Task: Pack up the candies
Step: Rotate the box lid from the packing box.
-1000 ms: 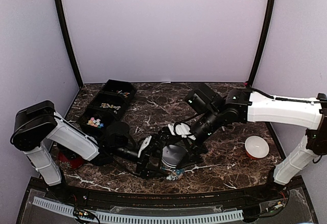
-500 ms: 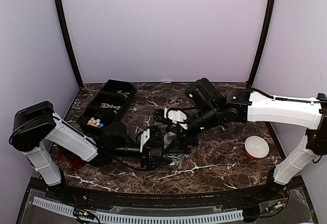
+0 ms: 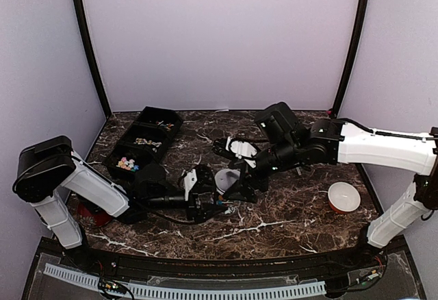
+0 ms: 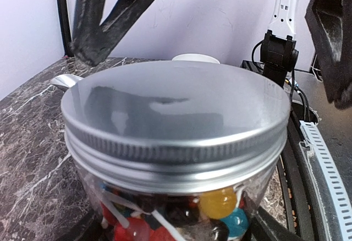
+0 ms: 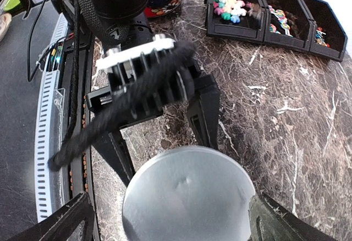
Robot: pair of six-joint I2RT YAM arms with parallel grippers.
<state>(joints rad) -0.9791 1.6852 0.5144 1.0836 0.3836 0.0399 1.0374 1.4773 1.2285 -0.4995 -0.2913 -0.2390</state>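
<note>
A glass jar [image 4: 181,208] with a silver screw lid [image 4: 176,103] holds mixed candies [image 4: 220,202] in yellow, blue and red. My left gripper [image 3: 216,198] is shut on the jar's body near the table's middle front. My right gripper [image 5: 170,225] stands open over the lid [image 5: 190,197], and its dark fingers [image 4: 99,21] hang apart from the rim on both sides. In the top view the lid [image 3: 226,178] shows between both grippers, with the right gripper [image 3: 237,175] just behind it. More loose candies [image 3: 126,164] lie in the nearest bin.
A black three-part bin tray [image 3: 152,130] stands at the back left. An orange bowl with a white inside [image 3: 343,196] sits at the right. A red object [image 3: 92,212] lies by the left arm's base. A few small candies show inside the jar.
My right gripper has let go of the lid, lifted back and opened wider. The left gripper has carried the jar a little farther from the front edge.
</note>
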